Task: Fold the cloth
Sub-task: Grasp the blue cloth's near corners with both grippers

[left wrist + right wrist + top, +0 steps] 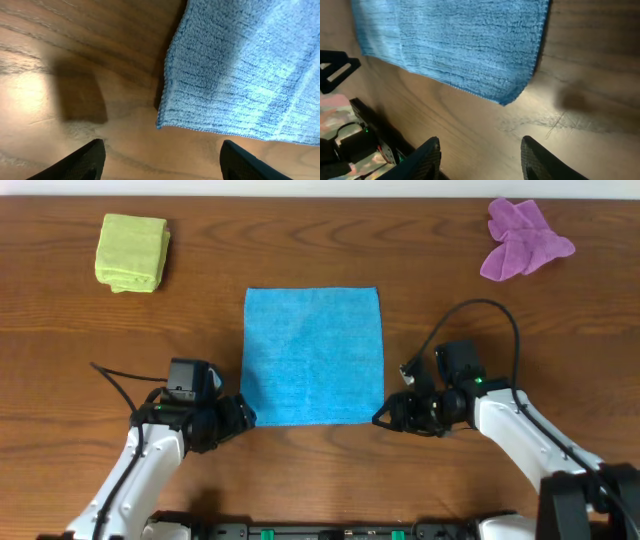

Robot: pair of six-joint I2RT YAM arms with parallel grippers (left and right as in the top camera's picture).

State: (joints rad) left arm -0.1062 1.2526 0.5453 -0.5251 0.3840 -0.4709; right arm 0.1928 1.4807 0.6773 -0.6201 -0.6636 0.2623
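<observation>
Cloth position: The blue cloth (313,355) is lying flat and fully spread in the middle of the desk (300,240), with one edge facing my two arms. No fold is made yet.

Why it is lying so: I am judging that a flat cloth with both near corners free is giving each arm one corner to take, so the near edge can be carried over to the far edge.

Left hand: The left hand (162,164) is waiting low over the desk, just beside the near-left corner (160,125) of the cloth. It is released, with the fingers (87,159) spread wide, and it is holding nothing and not touching the cloth.

Right hand: The right hand (481,160) is mirroring this at the near-right corner (512,102). It is also released, with bare wood between the fingers, and I am seeing no contact with the cloth.

Why the hands are placed so: I am thinking both are lined up for a pinch of the corners at the same time.

Other things: A folded yellow-green cloth (132,252) and a crumpled purple cloth (525,237) are lying at the far corners, well apart from my work.
</observation>
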